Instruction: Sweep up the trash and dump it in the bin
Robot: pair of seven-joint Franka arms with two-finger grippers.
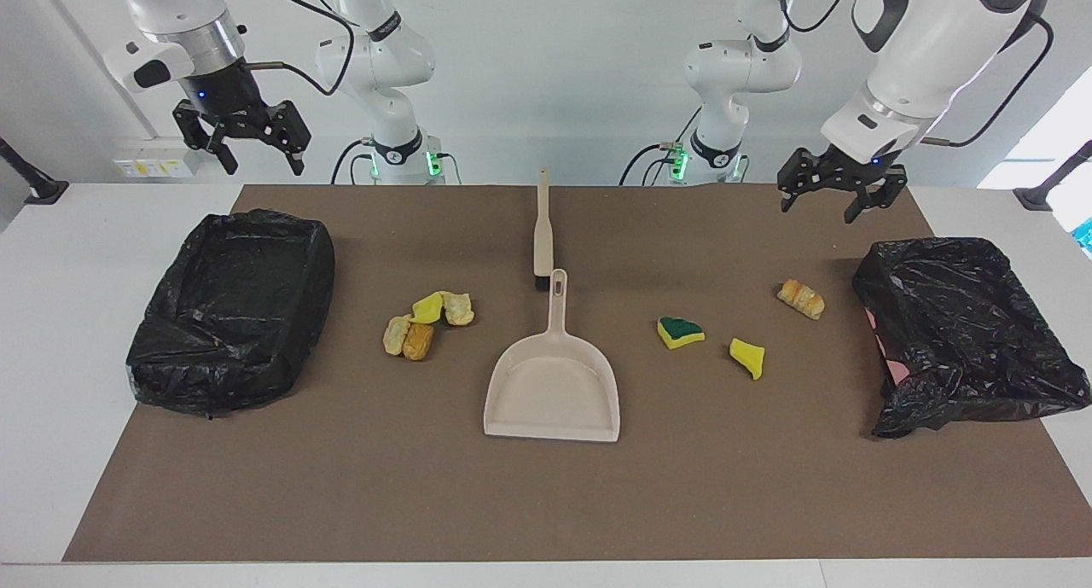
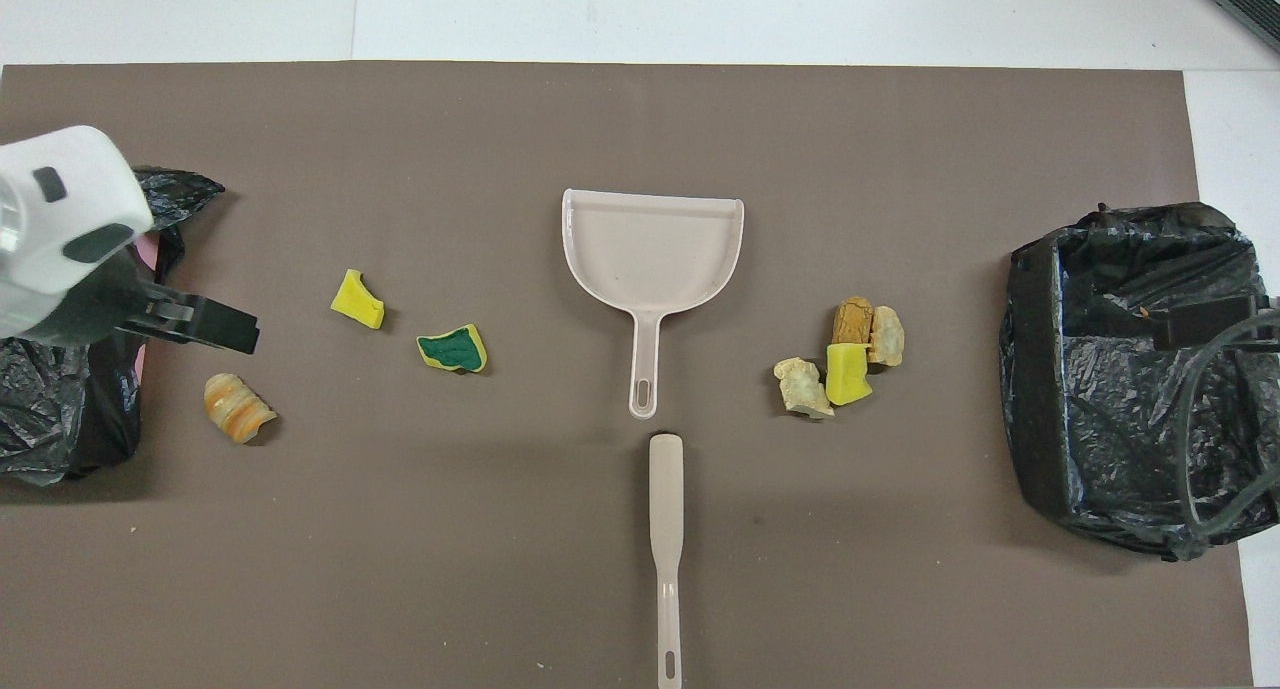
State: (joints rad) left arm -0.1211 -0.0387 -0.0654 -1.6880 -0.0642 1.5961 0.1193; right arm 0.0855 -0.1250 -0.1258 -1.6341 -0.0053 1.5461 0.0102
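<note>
The trash lies in two groups on the brown mat. A clump of yellow and tan scraps (image 1: 426, 323) (image 2: 845, 354) sits toward the right arm's end. A green-topped sponge piece (image 1: 680, 332) (image 2: 453, 349), a yellow chunk (image 1: 747, 357) (image 2: 357, 300) and a bread-like lump (image 1: 800, 299) (image 2: 238, 407) lie toward the left arm's end. A black-lined bin (image 1: 230, 306) (image 2: 1130, 369) stands at the right arm's end, another (image 1: 964, 323) (image 2: 60, 409) at the left arm's. My left gripper (image 1: 840, 200) (image 2: 215, 327) hangs open over the mat beside its bin. My right gripper (image 1: 243, 148) (image 2: 1200, 321) waits open above the other bin.
A beige dustpan (image 1: 553, 392) (image 2: 652, 249) lies mid-table, its handle pointing toward the robots. A beige hand brush (image 1: 543, 234) (image 2: 665, 529) lies in line with it, nearer to the robots. White table borders the mat (image 1: 546, 503).
</note>
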